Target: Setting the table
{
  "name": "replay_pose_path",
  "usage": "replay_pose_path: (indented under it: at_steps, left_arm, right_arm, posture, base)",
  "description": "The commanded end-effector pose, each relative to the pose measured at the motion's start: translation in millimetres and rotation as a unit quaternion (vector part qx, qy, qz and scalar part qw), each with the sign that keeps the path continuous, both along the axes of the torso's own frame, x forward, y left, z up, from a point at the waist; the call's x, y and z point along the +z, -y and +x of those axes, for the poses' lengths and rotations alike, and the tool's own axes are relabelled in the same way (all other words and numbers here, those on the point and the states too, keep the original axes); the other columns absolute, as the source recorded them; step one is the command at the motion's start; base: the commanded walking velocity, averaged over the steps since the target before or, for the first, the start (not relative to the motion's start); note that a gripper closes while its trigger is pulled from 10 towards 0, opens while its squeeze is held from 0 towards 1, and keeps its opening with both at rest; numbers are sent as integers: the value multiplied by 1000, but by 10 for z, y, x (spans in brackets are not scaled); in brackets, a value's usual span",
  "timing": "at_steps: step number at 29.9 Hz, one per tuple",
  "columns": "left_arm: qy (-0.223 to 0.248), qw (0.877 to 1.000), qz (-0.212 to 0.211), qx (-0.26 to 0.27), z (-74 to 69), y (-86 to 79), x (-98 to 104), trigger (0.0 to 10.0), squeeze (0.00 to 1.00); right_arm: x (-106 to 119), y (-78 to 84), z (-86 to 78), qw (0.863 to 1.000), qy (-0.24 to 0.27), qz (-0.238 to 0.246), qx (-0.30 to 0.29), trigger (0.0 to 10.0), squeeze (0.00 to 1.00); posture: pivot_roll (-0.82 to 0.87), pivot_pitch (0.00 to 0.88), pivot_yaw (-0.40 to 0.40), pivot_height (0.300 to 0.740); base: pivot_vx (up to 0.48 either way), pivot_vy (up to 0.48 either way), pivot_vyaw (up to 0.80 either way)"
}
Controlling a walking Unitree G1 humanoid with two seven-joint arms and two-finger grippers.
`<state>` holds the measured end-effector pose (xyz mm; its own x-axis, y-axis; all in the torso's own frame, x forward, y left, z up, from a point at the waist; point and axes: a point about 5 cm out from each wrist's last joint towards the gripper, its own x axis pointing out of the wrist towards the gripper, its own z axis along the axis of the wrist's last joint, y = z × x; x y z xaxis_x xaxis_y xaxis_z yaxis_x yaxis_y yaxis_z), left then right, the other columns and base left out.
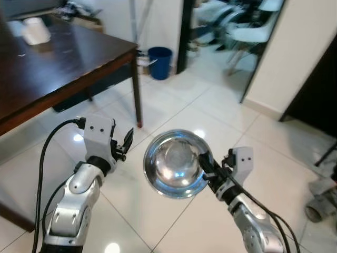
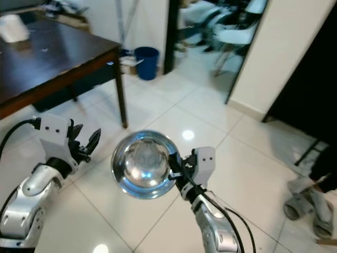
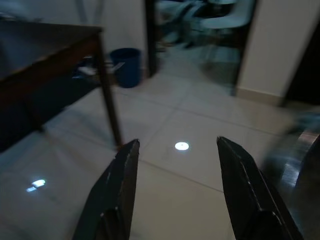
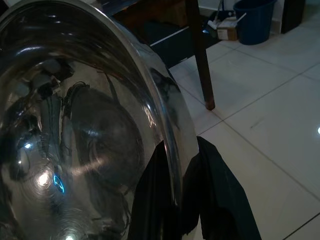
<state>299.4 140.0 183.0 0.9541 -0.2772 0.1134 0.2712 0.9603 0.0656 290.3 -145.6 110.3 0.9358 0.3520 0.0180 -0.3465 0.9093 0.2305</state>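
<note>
Our right fingers [image 1: 206,167] pinch a steel bowl [image 1: 175,163] by its rim, tilted above the floor; left fingers [image 1: 125,143], raised alongside, spread empty.

- A blue bucket [image 1: 160,62] stands on the white tiled floor [image 1: 174,113], upper centre of the frame, beside a dark doorway.
- A small cardboard box [image 4: 227,30] sits just beside the bucket.
- White chairs [image 1: 253,30] show blurred through the doorway, upper right.
- A cream wall [image 1: 295,52] runs down the right side.
- A grey object [image 1: 322,203] lies on the floor at the right edge, too blurred to tell.
- 1 white object [image 1: 36,30] rests at the upper left.
</note>
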Motion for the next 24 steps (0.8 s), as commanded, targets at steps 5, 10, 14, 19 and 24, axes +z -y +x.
replay_pose_path:
  at_steps: [5, 10, 14, 19, 24]
  left_arm:
    - [-29, 998, 28, 41, 6, -112, -107, 10000, 0]
    - [-42, 997, 45, 47, 11, -143, -116, 10000, 0]
    - [-36, 997, 53, 46, 15, -144, -66, 10000, 0]
    - [-24, 997, 65, 44, 35, -146, 85, 10000, 0]
    - [-18, 997, 67, 39, 45, -149, 150, 10000, 0]
  right_arm:
    - [28, -15, 1, 1000, 9, 5, -2, 10000, 0]
    - [40, -31, 2, 1000, 12, 6, -1, 10000, 0]
    - [66, -37, 6, 1000, 17, 6, 0, 10000, 0]
    - [154, -42, 27, 999, 31, 10, 0, 10000, 0]
    - [191, -52, 37, 999, 38, 11, 2, 10000, 0]
  posture:
    - [-8, 0, 27, 740]
    - [-9, 0, 32, 740]
    - [-9, 0, 33, 740]
    - [-12, 0, 40, 740]
    - [-14, 0, 42, 740]
  base:
    - [0, 0, 775]
    - [0, 0, 775]
    - [0, 0, 775]
    - [0, 0, 775]
    - [0, 0, 775]
